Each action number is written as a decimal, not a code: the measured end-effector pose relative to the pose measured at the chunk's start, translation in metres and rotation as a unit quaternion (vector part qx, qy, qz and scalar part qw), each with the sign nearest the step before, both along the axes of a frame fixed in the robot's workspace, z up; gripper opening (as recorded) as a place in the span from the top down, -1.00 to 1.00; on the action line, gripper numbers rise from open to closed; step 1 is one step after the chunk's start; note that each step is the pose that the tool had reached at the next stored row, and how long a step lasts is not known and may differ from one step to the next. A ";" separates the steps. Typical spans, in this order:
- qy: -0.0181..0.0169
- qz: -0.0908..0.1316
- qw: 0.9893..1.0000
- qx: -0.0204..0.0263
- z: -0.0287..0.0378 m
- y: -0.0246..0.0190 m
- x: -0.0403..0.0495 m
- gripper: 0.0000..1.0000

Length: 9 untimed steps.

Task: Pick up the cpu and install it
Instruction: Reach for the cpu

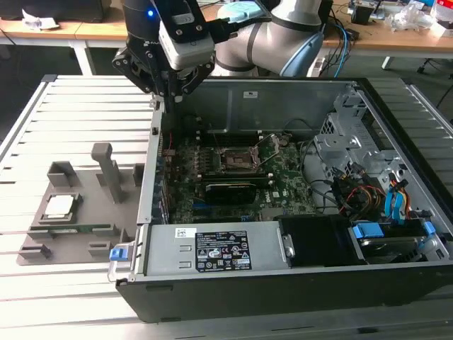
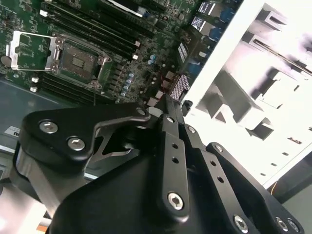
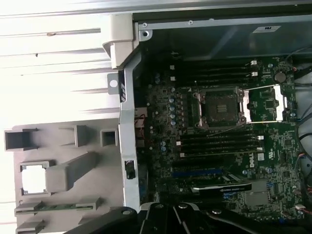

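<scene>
The cpu (image 1: pixel 59 207) is a small silvery square with a pale rim, lying flat in a pocket of the grey holder tray (image 1: pixel 42 248) at the exterior view's left. In the first wrist view the cpu (image 3: pixel 34 178) shows as a bright square. My gripper (image 1: pixel 170 94) hangs shut and holds nothing, above the back left corner of the open computer case (image 1: pixel 152 163), well away from the cpu. The dark cpu socket (image 1: pixel 237 161) sits on the motherboard with its metal frame swung open. Both wrist views show the socket (image 3: pixel 219 107) (image 2: pixel 78 61) and my black gripper (image 2: pixel 165 105) (image 3: pixel 168 209).
A long green memory stick (image 1: pixel 78 228) lies in the tray beside grey upright posts (image 1: pixel 106 170). The case holds a graphics card (image 1: pixel 230 191), cables and drive bays (image 1: pixel 368 191) at the exterior view's right, and a power supply (image 1: pixel 212 251) in front. A slatted metal table (image 1: pixel 85 106) carries everything.
</scene>
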<state>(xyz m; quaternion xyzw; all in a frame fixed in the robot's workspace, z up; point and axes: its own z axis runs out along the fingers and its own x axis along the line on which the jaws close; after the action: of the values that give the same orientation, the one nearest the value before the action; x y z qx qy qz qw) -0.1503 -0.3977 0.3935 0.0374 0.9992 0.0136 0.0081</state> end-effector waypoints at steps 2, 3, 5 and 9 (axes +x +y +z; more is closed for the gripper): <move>0.000 0.000 1.000 0.000 0.0000 0.0000 -0.0046 0.79; 0.000 0.000 1.000 0.000 0.0000 0.0000 -0.0070 0.79; 0.000 0.000 1.000 0.000 0.0001 0.0000 -0.0105 0.79; 0.000 0.000 1.000 0.000 0.0000 0.0000 -0.0162 0.79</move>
<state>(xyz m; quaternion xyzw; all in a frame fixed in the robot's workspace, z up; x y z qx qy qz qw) -0.1665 -0.3977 0.3935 0.0374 0.9992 0.0136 0.0080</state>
